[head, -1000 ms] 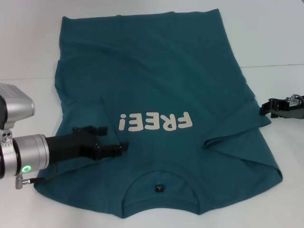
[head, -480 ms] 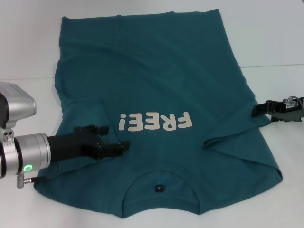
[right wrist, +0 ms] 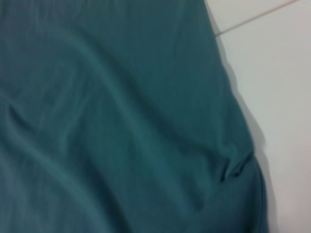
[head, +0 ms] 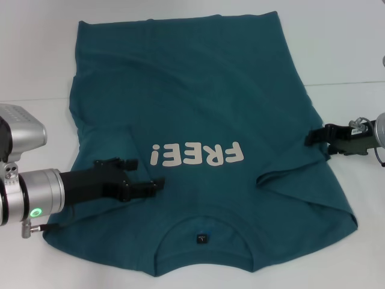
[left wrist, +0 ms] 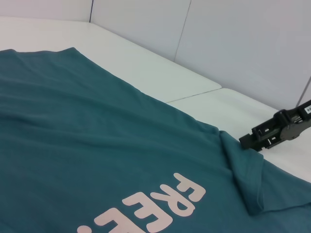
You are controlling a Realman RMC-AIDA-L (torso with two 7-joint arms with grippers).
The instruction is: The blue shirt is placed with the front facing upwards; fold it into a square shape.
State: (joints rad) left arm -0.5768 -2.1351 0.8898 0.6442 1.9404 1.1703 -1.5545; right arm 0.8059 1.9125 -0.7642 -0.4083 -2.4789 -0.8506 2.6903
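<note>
Shirt [head: 198,120] flat, print up, on tabletop [head: 349,54]; left hand [head: 141,176] open over left sleeve, right hand [head: 314,137], state unclear, at right sleeve: pinch both sleeves squarely before folding inward.

A white surface [head: 355,48] carries a dark teal-blue shirt [head: 192,102] spread flat, front up, with off-white "FREE!" lettering across the chest and a small dark label inside the neckline, which lies at the near edge. A thin seam runs across the surface on both sides of the garment. The hem lies at the far side; both short sleeves are folded in over the body. In the left wrist view the white surface meets pale wall panels behind
</note>
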